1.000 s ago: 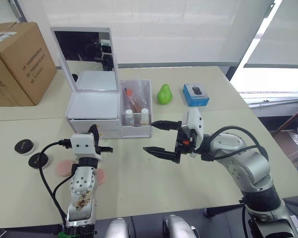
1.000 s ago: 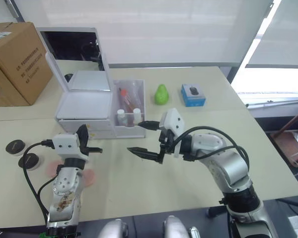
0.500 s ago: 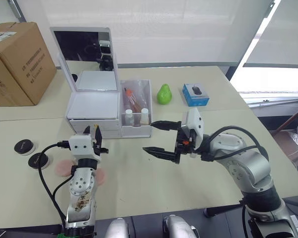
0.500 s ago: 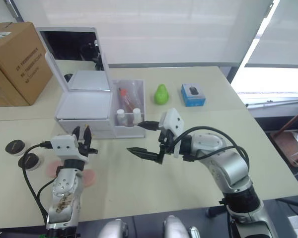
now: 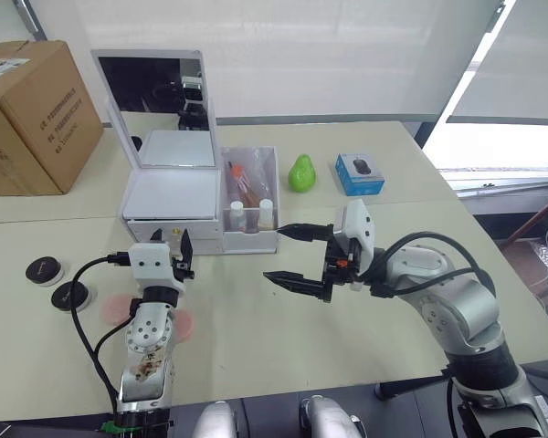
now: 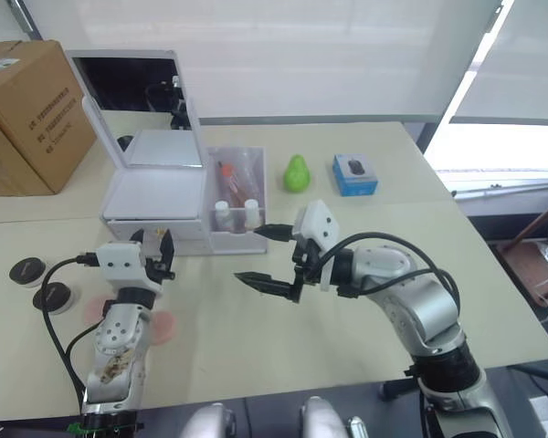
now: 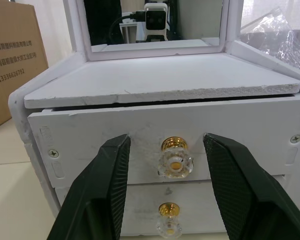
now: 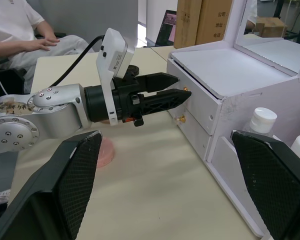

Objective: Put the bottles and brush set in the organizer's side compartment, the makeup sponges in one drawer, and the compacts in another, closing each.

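Jaws spread wide, the left gripper [image 7: 175,165] has opened in front of the organizer [image 5: 172,196] over the last second and now brackets the top drawer's gold knob [image 7: 175,159], likely about to open it for the pink makeup sponges [image 5: 119,308] on the tabletop [image 5: 283,328]. Right gripper [image 5: 292,255] hangs wide and empty. Printing on the cardboard box [image 5: 27,114] is too small to read.

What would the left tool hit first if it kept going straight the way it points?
Most likely the upper drawer's gold knob, which sits between the open fingers of the left tool; the drawer front lies just behind.
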Controlling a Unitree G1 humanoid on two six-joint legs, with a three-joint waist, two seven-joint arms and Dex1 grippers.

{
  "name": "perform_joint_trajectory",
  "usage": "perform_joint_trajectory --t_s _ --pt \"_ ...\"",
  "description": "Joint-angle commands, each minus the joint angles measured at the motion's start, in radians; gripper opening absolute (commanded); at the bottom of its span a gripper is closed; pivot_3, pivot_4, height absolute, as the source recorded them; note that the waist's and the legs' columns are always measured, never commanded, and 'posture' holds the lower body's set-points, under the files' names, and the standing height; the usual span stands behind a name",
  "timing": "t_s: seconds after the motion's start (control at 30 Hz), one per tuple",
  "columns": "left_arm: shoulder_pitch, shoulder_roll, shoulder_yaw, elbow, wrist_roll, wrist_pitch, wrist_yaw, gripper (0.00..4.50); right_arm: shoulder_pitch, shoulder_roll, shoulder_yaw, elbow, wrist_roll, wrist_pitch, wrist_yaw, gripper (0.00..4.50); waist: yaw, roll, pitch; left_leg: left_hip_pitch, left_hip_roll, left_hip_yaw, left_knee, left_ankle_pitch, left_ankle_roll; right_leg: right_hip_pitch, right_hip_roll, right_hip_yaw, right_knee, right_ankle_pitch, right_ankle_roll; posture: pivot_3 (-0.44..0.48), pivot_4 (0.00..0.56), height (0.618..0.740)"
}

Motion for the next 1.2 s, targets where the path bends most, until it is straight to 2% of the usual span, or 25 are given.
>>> perform_joint_trajectory --t_s 0.03,0.1,0.13,0.43,0.73,0.83,0.93,1.07,1.17,1.2 --pt "-0.006 -0.004 -0.007 -0.026 -0.017 -0.007 0.0 1.28 -0.008 -0.003 -0.026 -0.023 0.002 -0.007 -0.01 4.5 0.0 0.0 0.0 0.0 0.0 0.0 0.0 0.0 0.0 0.0 0.0 0.0 0.0 0.0 0.0 0.0 0.15 0.733" --pt "-0.004 -0.008 -0.007 -0.029 -0.021 -0.002 0.0 0.65 -0.008 -0.002 -0.026 -0.025 0.003 -0.007 -0.011 4.5 -0.001 0.0 0.0 0.0 0.0 0.0 0.0 0.0 0.0 0.0 0.0 0.0 0.0 0.0 0.0 0.0 0.15 0.733" --pt "-0.002 -0.007 -0.009 -0.031 -0.02 0.001 -0.002 0.56 -0.009 -0.002 -0.026 -0.025 0.004 -0.006 -0.011 4.5 0.0 0.0 0.0 0.0 0.0 0.0 0.0 0.0 0.0 0.0 0.0 0.0 0.0 0.0 0.0 0.0 0.15 0.733" --pt "0.037 -0.005 -0.021 -0.057 -0.04 0.014 -0.024 0.56 -0.003 -0.009 -0.024 -0.028 0.003 -0.007 -0.017 4.5 -0.002 0.0 0.0 0.0 0.0 0.0 0.0 0.0 0.0 0.0 0.0 0.0 -0.001 0.0 0.0 0.0 0.15 0.733" --pt "0.346 0.015 -0.038 -0.298 -0.085 0.007 -0.086 0.56 0.013 -0.017 -0.018 -0.038 0.002 -0.002 -0.025 4.5 -0.003 0.002 0.001 0.001 0.0 0.001 -0.002 0.0 0.0 -0.001 -0.002 0.0 -0.002 -0.001 -0.001 0.0 0.15 0.733" --pt "0.422 0.018 -0.046 -0.351 -0.089 0.018 -0.095 0.56 0.017 -0.018 -0.018 -0.045 0.004 0.002 -0.028 4.5 -0.003 0.002 0.002 0.0 -0.001 0.003 -0.002 -0.002 -0.003 -0.007 -0.004 0.0 -0.003 -0.001 -0.001 0.0 0.15 0.733" --pt "0.442 0.021 -0.043 -0.37 -0.091 0.028 -0.093 0.56 0.018 -0.018 -0.017 -0.047 0.006 0.004 -0.03 4.5 -0.002 0.003 0.002 -0.002 -0.001 0.003 -0.002 -0.004 -0.007 -0.01 -0.005 0.0 -0.003 -0.001 0.0 0.0 0.15 0.733" --pt "0.43 0.02 -0.041 -0.374 -0.092 0.044 -0.088 0.56 0.018 -0.015 -0.016 -0.048 0.006 0.004 -0.033 4.5 -0.002 0.003 0.001 -0.011 -0.002 0.003 -0.001 0.0 0.0 -0.017 -0.004 0.0 -0.002 -0.001 0.0 0.0 0.15 0.733" --pt "0.42 0.017 -0.036 -0.371 -0.095 0.05 -0.085 0.56 0.016 -0.014 -0.016 -0.046 0.005 0.003 -0.035 4.5 -0.001 0.003 0.001 -0.012 -0.002 0.003 -0.001 0.0 0.0 -0.016 -0.004 0.0 -0.002 -0.001 0.0 0.0 0.15 0.733" --pt "0.419 0.017 -0.035 -0.371 -0.096 0.051 -0.085 0.91 0.016 -0.014 -0.017 -0.046 0.006 0.003 -0.036 4.5 -0.001 0.003 0.001 -0.012 -0.002 0.002 -0.001 0.0 0.0 -0.016 -0.004 0.0 -0.002 -0.001 0.0 0.0 0.15 0.733"
